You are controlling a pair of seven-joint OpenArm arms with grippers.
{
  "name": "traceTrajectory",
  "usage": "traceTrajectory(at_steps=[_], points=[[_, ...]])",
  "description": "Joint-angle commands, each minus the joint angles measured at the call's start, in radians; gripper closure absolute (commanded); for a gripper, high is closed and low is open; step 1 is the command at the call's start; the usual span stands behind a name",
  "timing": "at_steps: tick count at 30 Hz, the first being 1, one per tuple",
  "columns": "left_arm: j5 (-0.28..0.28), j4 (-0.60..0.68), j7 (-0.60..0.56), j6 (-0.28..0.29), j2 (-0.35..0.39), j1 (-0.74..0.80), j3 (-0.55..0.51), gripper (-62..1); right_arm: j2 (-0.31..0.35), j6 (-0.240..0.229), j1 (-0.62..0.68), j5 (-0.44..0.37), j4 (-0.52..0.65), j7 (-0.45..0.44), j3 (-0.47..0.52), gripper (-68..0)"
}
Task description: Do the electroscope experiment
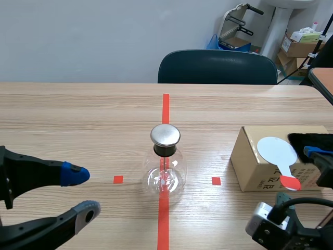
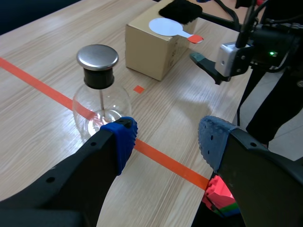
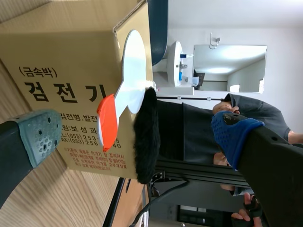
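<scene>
The left gripper (image 1: 83, 194) is found released and empty at the near-left corner of the wooden table (image 1: 62, 114). The clear glass flask electroscope with metal cap (image 1: 165, 166) is set mid-table, untouched. The white disc paddle with orange handle (image 1: 277, 153) and the black fur pad (image 1: 312, 140) are left on the brown cardboard box (image 1: 250, 161) near the right edge. The right gripper (image 3: 137, 134) is spread empty around them. All steps are judged outstanding.

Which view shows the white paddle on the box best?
The scene view: the white paddle lies on the box, disc and handle whole. The left wrist view shows it far off; the right wrist view, nearly edge-on.
</scene>
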State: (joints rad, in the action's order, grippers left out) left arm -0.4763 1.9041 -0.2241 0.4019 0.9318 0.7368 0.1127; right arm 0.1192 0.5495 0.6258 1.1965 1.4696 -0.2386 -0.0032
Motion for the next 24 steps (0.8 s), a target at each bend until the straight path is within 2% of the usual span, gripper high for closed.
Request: traceTrajectory(at_steps=[1, 11, 24], points=[[-0.008, 0.007, -0.029, 0.005, 0.009, 0.005, 0.01, -31.7, 0.02, 0.003, -0.019, -0.003, -0.003, 0.0, 0.004, -67.9], [-0.007, 0.007, -0.03, 0.005, 0.013, 0.005, 0.011, -31.7, 0.025, 0.003, -0.078, 0.003, -0.087, -0.021, 0.004, -67.9], [-0.006, 0.007, -0.026, 0.005, 0.013, 0.005, 0.011, -31.7, 0.024, 0.009, -0.08, 0.005, -0.09, -0.072, 0.004, -67.9]])
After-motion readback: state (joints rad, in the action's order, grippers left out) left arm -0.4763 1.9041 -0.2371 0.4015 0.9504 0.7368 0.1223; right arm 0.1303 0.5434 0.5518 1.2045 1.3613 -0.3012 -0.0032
